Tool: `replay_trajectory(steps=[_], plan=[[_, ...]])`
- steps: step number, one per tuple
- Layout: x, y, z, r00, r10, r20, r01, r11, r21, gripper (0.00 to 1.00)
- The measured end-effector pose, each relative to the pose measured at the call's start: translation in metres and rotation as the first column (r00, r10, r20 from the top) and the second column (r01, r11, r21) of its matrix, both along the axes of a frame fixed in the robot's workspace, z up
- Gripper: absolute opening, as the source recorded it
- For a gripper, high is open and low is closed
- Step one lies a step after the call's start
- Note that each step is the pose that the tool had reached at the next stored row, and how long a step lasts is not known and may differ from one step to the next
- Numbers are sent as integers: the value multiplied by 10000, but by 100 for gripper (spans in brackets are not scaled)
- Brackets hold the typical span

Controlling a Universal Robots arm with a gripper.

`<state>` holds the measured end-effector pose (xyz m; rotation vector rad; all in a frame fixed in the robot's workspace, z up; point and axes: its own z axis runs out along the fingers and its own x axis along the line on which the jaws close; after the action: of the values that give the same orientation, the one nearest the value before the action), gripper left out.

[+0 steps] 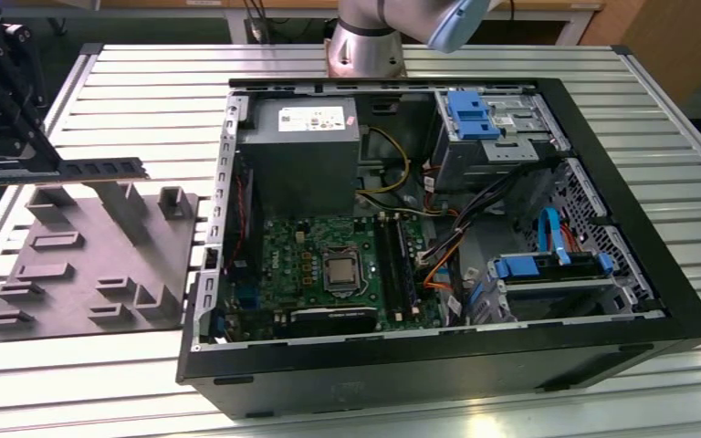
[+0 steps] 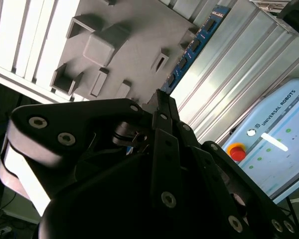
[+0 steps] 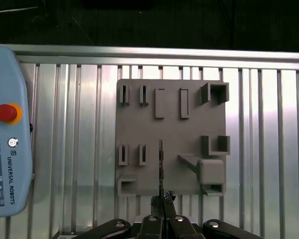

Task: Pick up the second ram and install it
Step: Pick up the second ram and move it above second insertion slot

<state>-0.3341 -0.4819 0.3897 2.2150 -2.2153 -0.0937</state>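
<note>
In the exterior view the second ram [image 1: 98, 168], a thin dark blue stick, hangs level above the grey holder tray [image 1: 83, 274] at that view's left. My gripper [image 1: 28, 162] is shut near the middle of it. The first wrist view shows the ram [image 3: 161, 167] edge-on, rising from my gripper [image 3: 163, 196] over the tray [image 3: 189, 134]. In the second wrist view the ram [image 2: 189, 50] reaches out past my gripper [image 2: 159, 102]. The open computer case [image 1: 643, 319] lies to the exterior view's right, with its motherboard [image 1: 314, 265] and dark memory slots [image 1: 393, 265].
The tray carries several raised grey blocks and slots [image 1: 131, 214]. A teach pendant [image 3: 7, 129] lies on the slatted aluminium table [image 3: 269, 149] beside the tray. Inside the case are a power supply [image 1: 296, 146], cables [image 1: 448, 255] and blue drive brackets [image 1: 473, 114]. The arm's base [image 1: 363, 41] stands behind the case.
</note>
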Motion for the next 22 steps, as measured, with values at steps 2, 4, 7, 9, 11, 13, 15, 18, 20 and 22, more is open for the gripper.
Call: replay_trajectory(steps=[2, 4, 7, 9, 11, 13, 15, 18, 20, 22], plan=[[8, 0, 0, 10000, 0, 0, 0, 10000, 0, 12], [19, 0, 0, 10000, 0, -1, 0, 10000, 0, 12], [40, 0, 0, 10000, 0, 0, 0, 10000, 1, 12], [50, 0, 0, 10000, 0, 0, 0, 10000, 0, 12], [61, 0, 0, 10000, 0, 0, 0, 10000, 0, 12], [72, 0, 0, 10000, 0, 0, 0, 10000, 0, 12], [83, 0, 0, 10000, -1, 0, 1, 10000, 0, 12], [101, 0, 0, 10000, 0, 0, 0, 10000, 0, 12], [114, 0, 0, 10000, 0, 0, 0, 10000, 0, 12], [129, 0, 0, 10000, -1, 0, 1, 10000, 0, 12]])
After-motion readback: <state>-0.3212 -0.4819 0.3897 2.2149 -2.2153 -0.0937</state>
